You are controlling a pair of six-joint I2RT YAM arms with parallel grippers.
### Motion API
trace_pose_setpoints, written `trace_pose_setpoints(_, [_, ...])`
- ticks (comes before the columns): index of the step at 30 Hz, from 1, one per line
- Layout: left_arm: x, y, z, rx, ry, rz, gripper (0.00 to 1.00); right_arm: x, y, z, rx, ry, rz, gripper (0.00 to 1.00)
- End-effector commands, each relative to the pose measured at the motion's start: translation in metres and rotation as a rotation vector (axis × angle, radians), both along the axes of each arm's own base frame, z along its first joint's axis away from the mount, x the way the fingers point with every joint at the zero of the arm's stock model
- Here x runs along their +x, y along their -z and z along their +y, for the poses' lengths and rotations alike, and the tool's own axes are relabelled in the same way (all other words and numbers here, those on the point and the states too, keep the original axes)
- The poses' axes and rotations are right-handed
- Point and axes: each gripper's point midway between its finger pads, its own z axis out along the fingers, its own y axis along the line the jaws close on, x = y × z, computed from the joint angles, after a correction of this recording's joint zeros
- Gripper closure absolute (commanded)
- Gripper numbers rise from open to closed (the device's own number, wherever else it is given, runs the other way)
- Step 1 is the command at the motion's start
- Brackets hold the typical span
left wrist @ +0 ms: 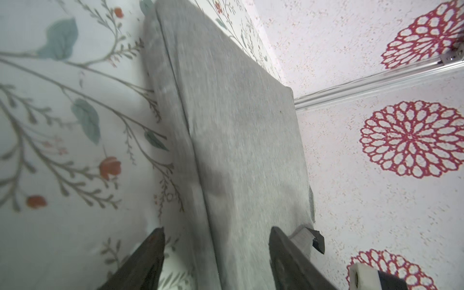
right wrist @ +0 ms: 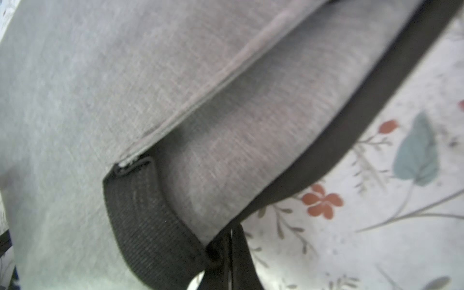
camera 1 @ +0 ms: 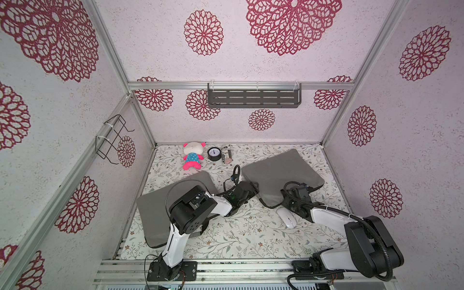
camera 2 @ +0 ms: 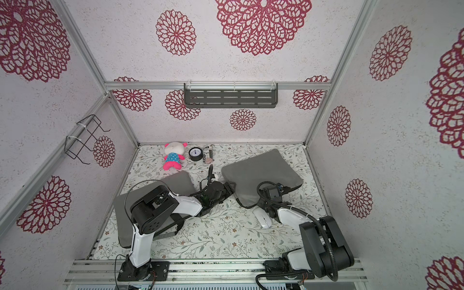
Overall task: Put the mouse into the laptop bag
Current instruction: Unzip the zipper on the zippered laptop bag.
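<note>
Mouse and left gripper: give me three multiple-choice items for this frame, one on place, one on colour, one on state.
1. Where is the mouse?
A) on the table beside the laptop bag
B) inside the laptop bag
C) in the left gripper
2. The mouse is:
A) black
B) pink
C) white
3. The left gripper is:
A) shut on the mouse
B) open
C) shut on the laptop bag
Answers: 1 A, it lies on the table in both top views; 2 C, its shell is white; 3 B, its fingers stand apart in the left wrist view.
</note>
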Motion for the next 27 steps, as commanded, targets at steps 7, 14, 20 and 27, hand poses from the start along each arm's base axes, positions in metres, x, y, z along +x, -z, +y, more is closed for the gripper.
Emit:
trace_pose_setpoints(7, [0.046, 0.018, 0.004, 0.101, 0.016, 0.092, 0.27, 0.018, -0.013, -0.018, -0.01, 0.034, -0.028, 1.0])
trace_pose_setpoints(14, [0.056, 0.035, -0.002, 0.11, 0.03, 0.142, 0.26, 0.017, -0.016, -0.017, -0.009, 0.025, -0.032, 1.0])
trace_pose_setpoints(20, [0.054, 0.035, 0.005, 0.127, 0.009, 0.155, 0.2, 0.016, -0.021, -0.017, -0.01, 0.022, -0.039, 1.0])
trace_pose_setpoints(27, [0.037, 0.035, 0.034, 0.175, -0.112, 0.138, 0.11, 0.014, -0.02, -0.018, -0.013, 0.022, -0.04, 1.0])
